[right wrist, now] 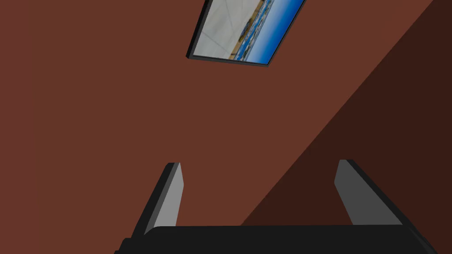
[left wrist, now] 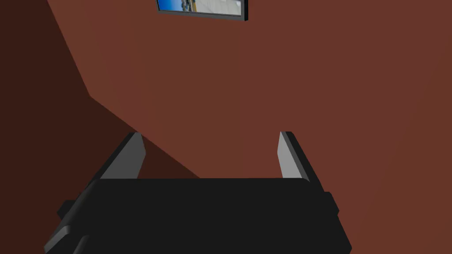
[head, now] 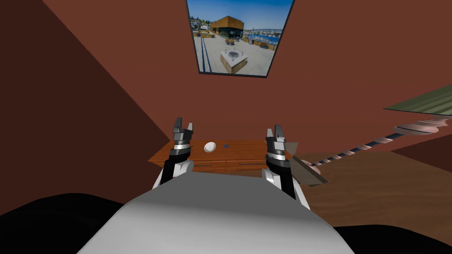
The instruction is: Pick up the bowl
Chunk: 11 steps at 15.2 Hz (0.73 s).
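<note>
Approach step, nothing grasped. Left gripper and right gripper are held up, fingers spread, empty. Beyond them, a white bowl sits on the wooden dresser, nearer the left. Next, probably: lower the left gripper to the rim.

smooth white bowl – faint sheen, warm wood-grain dresser, matt brown wood-look floor

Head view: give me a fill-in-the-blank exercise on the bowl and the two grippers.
The bowl on the wooden cabinet is coloured ____.
Of the left gripper and the right gripper, the ____ one is nearer the bowl.
Both grippers' fingers stand ____, holding nothing.
Missing words: white; left; open.
</note>
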Motion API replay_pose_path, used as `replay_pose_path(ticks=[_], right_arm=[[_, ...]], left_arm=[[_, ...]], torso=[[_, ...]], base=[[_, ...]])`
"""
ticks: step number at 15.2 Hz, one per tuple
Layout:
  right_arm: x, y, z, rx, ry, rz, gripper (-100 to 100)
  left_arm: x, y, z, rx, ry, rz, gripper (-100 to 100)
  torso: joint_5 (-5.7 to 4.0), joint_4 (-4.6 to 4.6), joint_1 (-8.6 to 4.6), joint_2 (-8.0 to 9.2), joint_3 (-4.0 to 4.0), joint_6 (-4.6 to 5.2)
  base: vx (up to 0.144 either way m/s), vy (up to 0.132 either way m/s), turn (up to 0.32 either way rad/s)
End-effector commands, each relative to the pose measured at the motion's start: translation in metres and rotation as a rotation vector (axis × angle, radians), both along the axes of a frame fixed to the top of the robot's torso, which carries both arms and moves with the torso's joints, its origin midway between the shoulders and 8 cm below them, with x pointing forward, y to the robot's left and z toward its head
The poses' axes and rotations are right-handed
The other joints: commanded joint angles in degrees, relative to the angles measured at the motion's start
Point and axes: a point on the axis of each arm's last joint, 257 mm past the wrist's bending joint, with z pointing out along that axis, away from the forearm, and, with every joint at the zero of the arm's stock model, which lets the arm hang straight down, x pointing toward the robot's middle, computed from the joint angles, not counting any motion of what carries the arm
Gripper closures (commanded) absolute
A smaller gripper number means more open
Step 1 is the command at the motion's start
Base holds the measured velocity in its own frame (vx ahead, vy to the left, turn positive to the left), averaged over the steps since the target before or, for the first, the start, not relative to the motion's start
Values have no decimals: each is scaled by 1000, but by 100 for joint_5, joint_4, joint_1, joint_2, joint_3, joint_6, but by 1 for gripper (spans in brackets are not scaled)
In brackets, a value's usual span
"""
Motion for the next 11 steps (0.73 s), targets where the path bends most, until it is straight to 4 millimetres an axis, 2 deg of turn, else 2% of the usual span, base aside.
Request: replay_pose_path(ticks=[1, 3, 6, 7, 9, 11], right_arm=[[0, 0, 0, 0, 0, 0, 0], [0, 0, 0, 0, 0, 0, 0], [0, 0, 0, 0, 0, 0, 0], [0, 0, 0, 0, 0, 0, 0], [0, 0, 0, 0, 0, 0, 0], [0, 0, 0, 0, 0, 0, 0]], left_arm=[[8, -2, -10, 34, 36, -13, -100], [20, -1, -24, 60, 84, -18, -100], [42, 8, -56, 88, 185, -11, -100], [42, 8, -56, 88, 185, -11, -100], [59, 19, -82, 99, 265, 2, -100], [59, 20, -84, 99, 268, 2, -100]], torso=[[0, 0, 0, 0, 0, 0], [1, 0, 5, 2, 1, 3], [3, 1, 14, 8, 4, 3], [4, 1, 18, 8, 4, 3], [4, 1, 15, 8, 4, 2], [4, 2, 15, 9, 5, 2]], base=[[-5, 4, -48], [-15, 14, -120], [-25, 30, -154], [-21, 34, -91], [-25, 24, -148], [-20, 24, -74]])
